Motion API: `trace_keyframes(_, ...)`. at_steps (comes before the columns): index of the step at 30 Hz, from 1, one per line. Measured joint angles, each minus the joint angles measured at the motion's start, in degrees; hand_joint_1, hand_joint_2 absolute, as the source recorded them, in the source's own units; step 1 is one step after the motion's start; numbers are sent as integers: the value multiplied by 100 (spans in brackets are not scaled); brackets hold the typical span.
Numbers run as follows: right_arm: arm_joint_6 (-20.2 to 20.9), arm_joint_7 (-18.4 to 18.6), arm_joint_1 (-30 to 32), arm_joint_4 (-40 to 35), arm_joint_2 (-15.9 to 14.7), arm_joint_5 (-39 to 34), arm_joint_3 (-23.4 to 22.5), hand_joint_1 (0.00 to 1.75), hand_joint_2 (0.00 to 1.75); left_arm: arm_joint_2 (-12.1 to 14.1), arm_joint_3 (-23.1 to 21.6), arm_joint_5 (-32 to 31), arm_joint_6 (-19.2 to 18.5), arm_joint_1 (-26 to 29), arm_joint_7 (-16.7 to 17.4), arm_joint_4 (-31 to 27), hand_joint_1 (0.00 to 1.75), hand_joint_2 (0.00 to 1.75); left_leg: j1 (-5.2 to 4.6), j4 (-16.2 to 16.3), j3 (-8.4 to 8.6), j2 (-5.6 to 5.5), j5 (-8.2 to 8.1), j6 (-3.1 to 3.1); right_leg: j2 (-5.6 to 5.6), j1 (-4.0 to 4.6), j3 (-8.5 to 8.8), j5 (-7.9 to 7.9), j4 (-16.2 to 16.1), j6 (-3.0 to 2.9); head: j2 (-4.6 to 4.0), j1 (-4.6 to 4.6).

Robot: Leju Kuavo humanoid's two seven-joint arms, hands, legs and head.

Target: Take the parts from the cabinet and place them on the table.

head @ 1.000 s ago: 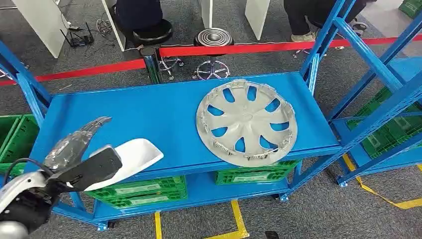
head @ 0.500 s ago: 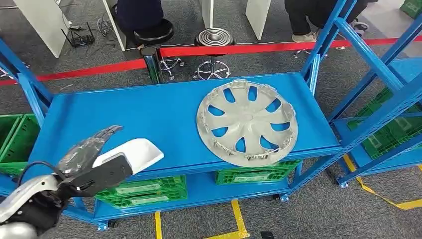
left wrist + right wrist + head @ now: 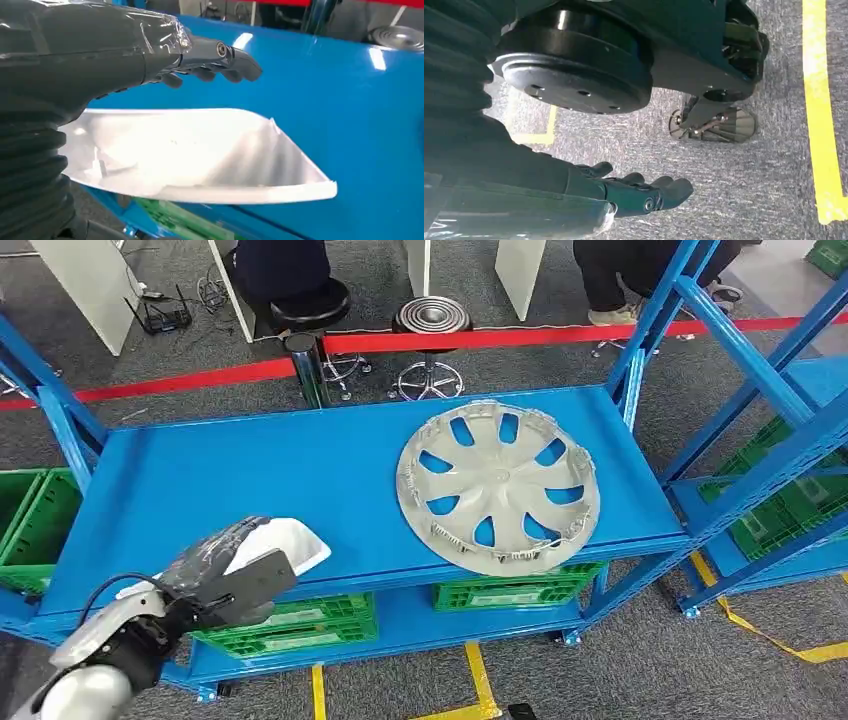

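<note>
Left hand (image 3: 215, 565) held open, fingers extended just above white curved plastic part (image 3: 285, 545) on blue metal shelf (image 3: 280, 465); nothing gripped.

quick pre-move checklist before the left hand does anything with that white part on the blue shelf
1. Left hand over the white part: ok.
2. Fingers closed on the part: not ok; in the left wrist view the fingers extend above it.
3. Part lying on the blue shelf, overhanging its front edge: ok.
4. Hubcap apart from the part: ok.
5. Right hand holding nothing, over the floor: ok.
</note>
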Motion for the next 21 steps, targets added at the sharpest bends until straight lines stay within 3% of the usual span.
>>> trace_keyframes(21, 15, 127, -28, 0, 61, 37, 291, 0, 175, -199, -715, 9, 590, -734, 0, 1521, 0, 175, 0, -1, -1, -12, 1, -1, -15, 0, 15, -1, -1, 0, 0, -4)
